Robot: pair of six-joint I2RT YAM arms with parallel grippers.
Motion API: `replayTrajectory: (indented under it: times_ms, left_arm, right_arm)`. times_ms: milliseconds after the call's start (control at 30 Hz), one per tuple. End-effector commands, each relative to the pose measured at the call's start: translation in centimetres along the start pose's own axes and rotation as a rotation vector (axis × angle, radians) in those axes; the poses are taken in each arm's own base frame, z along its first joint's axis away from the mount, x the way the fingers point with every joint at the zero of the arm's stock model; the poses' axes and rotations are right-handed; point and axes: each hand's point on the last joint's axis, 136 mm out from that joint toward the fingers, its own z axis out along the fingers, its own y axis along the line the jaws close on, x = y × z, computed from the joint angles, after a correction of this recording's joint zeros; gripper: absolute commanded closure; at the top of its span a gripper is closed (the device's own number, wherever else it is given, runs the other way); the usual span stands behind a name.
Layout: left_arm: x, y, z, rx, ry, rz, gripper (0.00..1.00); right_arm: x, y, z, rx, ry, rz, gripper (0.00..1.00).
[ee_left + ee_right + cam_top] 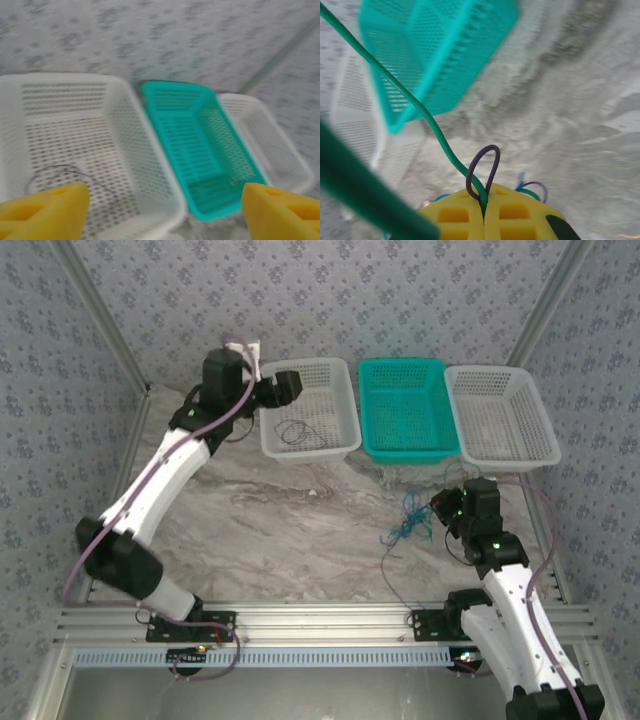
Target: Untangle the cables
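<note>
status: partly done. one dark cable point(298, 433) lies by itself in the bottom of the left white basket point(310, 452), well apart from the others; judged separated and sorted. the left fingers point(47, 210) hang above that basket, spread wide with nothing between them. no cable can be made out in the teal basket point(403, 362) or the right white basket point(505, 368).

outstanding: the rest of the cables form a loose tangle point(408, 522) on the surface point(300, 530), just in front of the teal basket and beside the right arm. blue and green strands are mixed there; they are too fine to count. the right fingers point(512, 212) are pressed together, pinching a green cable point(427, 117) that rises from the pinch toward the camera. a dark loop point(490, 147) sits at the same pinch; whether it is gripped or merely wedged cannot be told.

assessment: one strand out, several to go. the green strand looks to be the next one for extraction, and the dark loop riding with it may drag the tangle along.
</note>
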Motion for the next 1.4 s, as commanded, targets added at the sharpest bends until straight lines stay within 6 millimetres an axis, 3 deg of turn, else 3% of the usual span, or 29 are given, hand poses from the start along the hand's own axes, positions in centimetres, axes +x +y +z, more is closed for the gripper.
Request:
replayTrajectory:
  times_ms: [0,167,367,467,667,867,1067,1200,1367]
  left_arm:
    - [3.6,-4.6,-2.3,0.169,0.004,0.028,0.19]
    - [11.9,-9.1,-3.9,0.332,0.068,0.037,0.20]
    - [21.3,-12.4,-2.3,0.423,0.220,0.017,0.19]
    - [24.8,-13.9,-1.1,0.448,0.292,0.008,0.19]
    - [29.1,-15.9,2.4,0.466,0.346,-0.001,0.15]
    - [33.5,-19.1,4.8,0.582,0.424,0.021,0.11]
    - [37.4,-17.9,8.3,0.478,0.479,-0.021,0.11]
    - [39.2,-16.9,9.9,0.412,0.527,-0.034,0.23]
    - [39.9,-16.2,9.8,0.380,0.548,-0.066,0.76]
  right_arm:
    - [-0.8,4.1,-1.9,-0.122,-0.011,0.049,1.00]
    - [-2.8,8.0,-3.3,-0.156,-0.087,0.069,1.00]
    - [-5.4,11.0,-4.4,-0.197,-0.201,0.115,1.00]
    - [-6.4,12.6,-4.9,-0.234,-0.225,0.125,1.00]
    - [-7.3,14.4,-5.7,-0.263,-0.249,0.123,1.00]
    - [-8.0,14.6,-6.1,-0.258,-0.284,0.132,1.00]
    - [-8.5,14.9,-6.2,-0.267,-0.308,0.134,1.00]
    - [-8.4,14.8,-5.9,-0.259,-0.302,0.128,1.00]
    - [-9.0,13.6,-6.0,-0.210,-0.331,0.129,1.00]
